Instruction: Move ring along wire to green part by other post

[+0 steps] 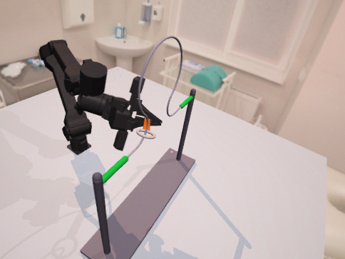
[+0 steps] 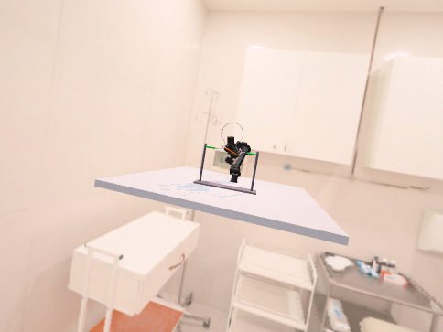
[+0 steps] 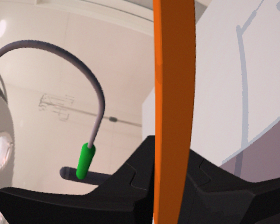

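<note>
The pale ring (image 1: 142, 136) is around the thin grey wire (image 1: 172, 37) (image 2: 232, 123) (image 3: 103, 105), between the near green part (image 1: 115, 168) and the tall loop. The views do not settle whether they touch. My gripper (image 1: 160, 123) is shut on the orange handle (image 1: 145, 124) (image 2: 232, 151) (image 3: 174, 100), which runs up between the fingers in the wrist view. The wire passes in front of the handle in the top view. The far green part (image 1: 187, 102) is beyond the loop. One green part (image 3: 86, 161) shows in the wrist view; which one is unclear. The ring is hidden there.
The near post (image 1: 101, 214) and far post (image 1: 186, 125) stand on a dark baseplate (image 1: 142, 200) on the white table (image 1: 271, 182) (image 2: 275, 206). The loop rises close beside the gripper and above it.
</note>
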Controlling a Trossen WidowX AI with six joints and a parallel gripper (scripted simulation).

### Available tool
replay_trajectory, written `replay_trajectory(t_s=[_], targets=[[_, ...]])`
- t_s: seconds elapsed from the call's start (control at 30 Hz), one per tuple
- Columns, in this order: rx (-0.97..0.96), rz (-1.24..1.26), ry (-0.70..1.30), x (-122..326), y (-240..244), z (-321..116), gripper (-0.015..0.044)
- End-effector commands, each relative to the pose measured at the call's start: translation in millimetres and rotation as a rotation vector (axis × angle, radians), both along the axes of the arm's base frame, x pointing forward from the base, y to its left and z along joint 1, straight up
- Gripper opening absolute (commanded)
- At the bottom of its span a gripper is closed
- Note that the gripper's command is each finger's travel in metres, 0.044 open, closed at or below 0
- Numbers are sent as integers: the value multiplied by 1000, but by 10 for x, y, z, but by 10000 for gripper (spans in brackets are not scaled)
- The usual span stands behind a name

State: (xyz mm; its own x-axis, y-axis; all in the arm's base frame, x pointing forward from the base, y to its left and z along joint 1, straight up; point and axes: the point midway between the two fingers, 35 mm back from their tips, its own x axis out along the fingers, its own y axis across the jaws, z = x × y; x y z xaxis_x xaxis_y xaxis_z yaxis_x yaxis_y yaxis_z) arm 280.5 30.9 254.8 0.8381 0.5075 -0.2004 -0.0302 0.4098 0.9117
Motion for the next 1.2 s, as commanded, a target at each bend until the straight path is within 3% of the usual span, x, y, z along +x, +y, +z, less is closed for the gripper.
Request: replay_trajectory(t_s=[0.0,1.17], targets=[[48,20,4,-27,16,124,-150],[319,23,41,-45,105,520,-150]])
